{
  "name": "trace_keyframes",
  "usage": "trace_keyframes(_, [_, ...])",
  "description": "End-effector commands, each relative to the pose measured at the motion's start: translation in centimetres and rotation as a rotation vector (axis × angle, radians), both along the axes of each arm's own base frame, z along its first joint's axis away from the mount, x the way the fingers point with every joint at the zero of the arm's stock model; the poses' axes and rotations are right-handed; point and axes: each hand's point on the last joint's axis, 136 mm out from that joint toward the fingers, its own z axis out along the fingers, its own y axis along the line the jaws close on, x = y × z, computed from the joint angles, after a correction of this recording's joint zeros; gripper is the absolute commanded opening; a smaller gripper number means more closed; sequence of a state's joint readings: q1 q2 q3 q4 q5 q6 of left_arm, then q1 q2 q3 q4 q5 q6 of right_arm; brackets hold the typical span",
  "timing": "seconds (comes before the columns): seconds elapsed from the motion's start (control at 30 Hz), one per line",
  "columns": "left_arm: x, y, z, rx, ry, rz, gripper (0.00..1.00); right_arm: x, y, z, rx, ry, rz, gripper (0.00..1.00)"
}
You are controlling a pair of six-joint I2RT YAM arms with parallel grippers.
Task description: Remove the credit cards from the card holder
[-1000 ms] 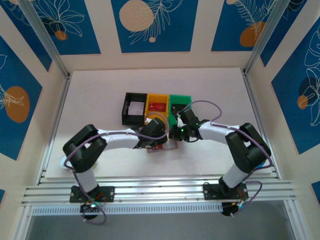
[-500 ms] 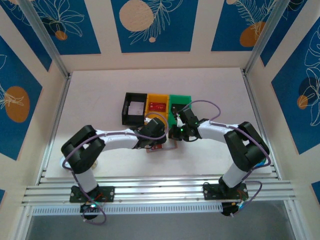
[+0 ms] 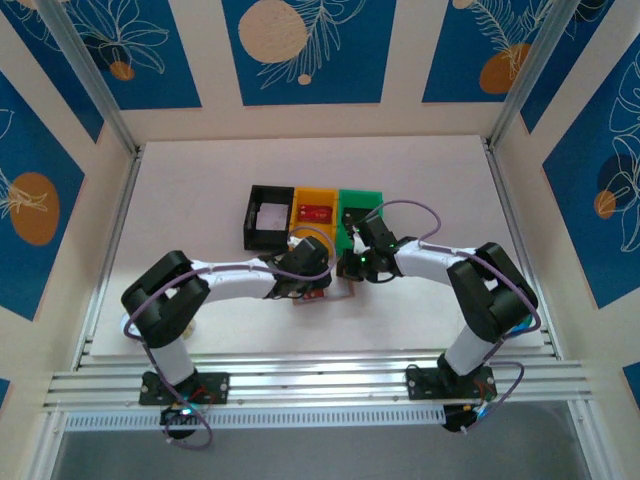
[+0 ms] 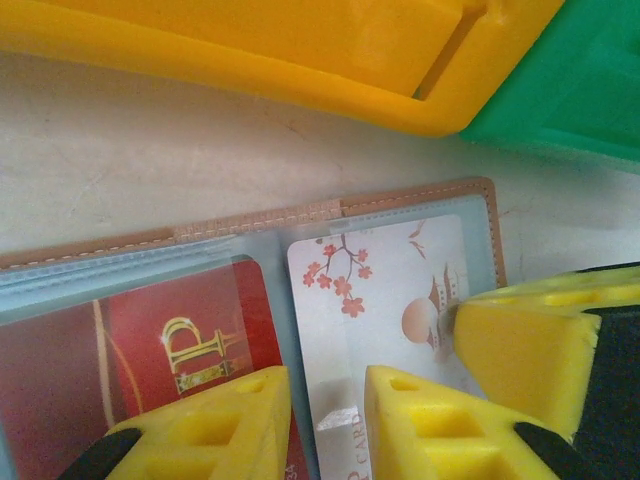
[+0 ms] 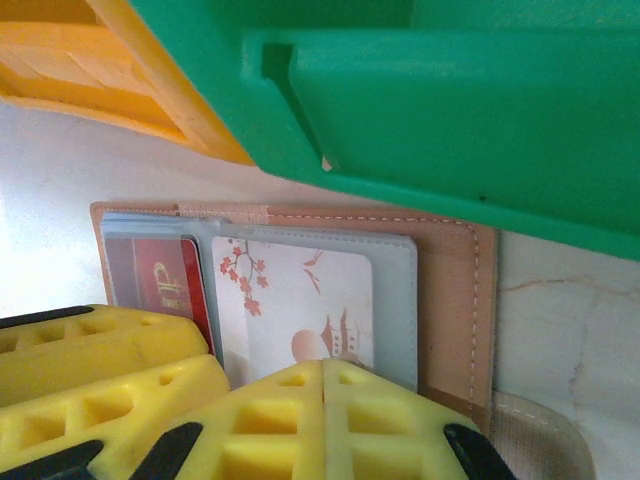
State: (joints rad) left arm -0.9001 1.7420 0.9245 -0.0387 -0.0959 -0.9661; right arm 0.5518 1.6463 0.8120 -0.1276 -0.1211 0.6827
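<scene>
Card holder (image 5: 455,300) lies open; left fingers (image 4: 420,420) narrowly straddle white card's (image 4: 380,280) near edge, grip uncertain; right fingers (image 5: 400,420) closed

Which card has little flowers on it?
The white card, in the right pocket of the card holder. The red card beside it shows a gold letter.
</scene>
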Motion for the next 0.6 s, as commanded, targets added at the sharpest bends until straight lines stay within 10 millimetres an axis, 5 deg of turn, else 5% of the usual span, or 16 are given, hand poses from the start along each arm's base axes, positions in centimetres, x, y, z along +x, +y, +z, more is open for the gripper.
trace_keyframes(0.0, [-0.2, 0.2, -0.4, 0.039, -0.005, -0.008, 0.26, -0.1, 0.3, 0.0, 0.007, 0.031, 0.005, 0.00])
trace_keyframes(0.57, [-0.2, -0.4, -1.5, 0.014, 0.010, -0.006, 0.26, -0.2, 0.3, -0.5, -0.002, 0.051, 0.009, 0.00])
